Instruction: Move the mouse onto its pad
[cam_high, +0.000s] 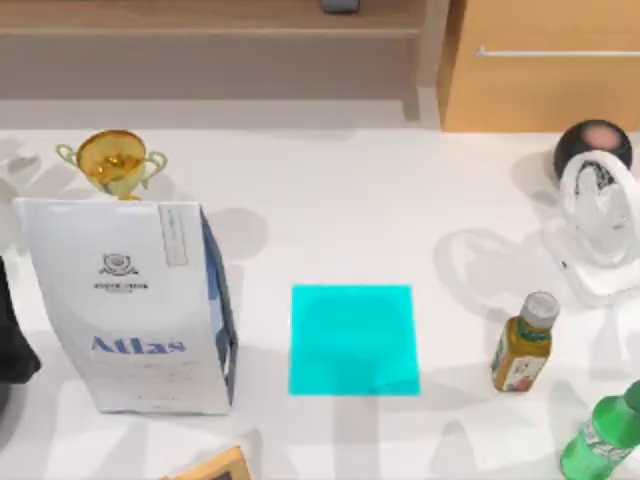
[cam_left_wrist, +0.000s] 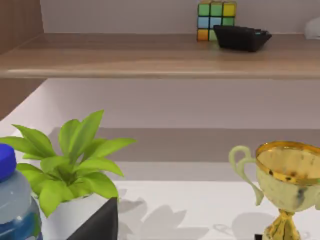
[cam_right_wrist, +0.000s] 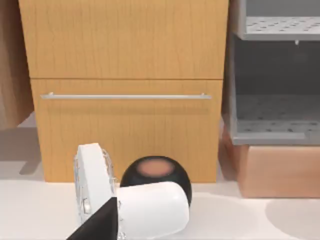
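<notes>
Top view of the table. The pad (cam_high: 354, 340) is a flat, thin, bright cyan rectangular sheet, plain and unmarked, lying flush on the white table (cam_high: 340, 200) near the middle of its front half, its edges roughly square to the table's edges. Its surface is bare, with nothing resting on it. It lies to the right of the white "Atlas" bag (cam_high: 135, 310), apart from it, and to the left of the small yellow bottle (cam_high: 523, 345).

Rendered home-office setting is indicated: white bench (cam_high: 330, 200) backed by a wooden shelf (cam_left_wrist: 150, 57) and a drawer cabinet (cam_right_wrist: 125, 90); a desk fan (cam_high: 598, 225), trophy (cam_high: 112, 160) and potted plant (cam_left_wrist: 70, 165) are seen.
</notes>
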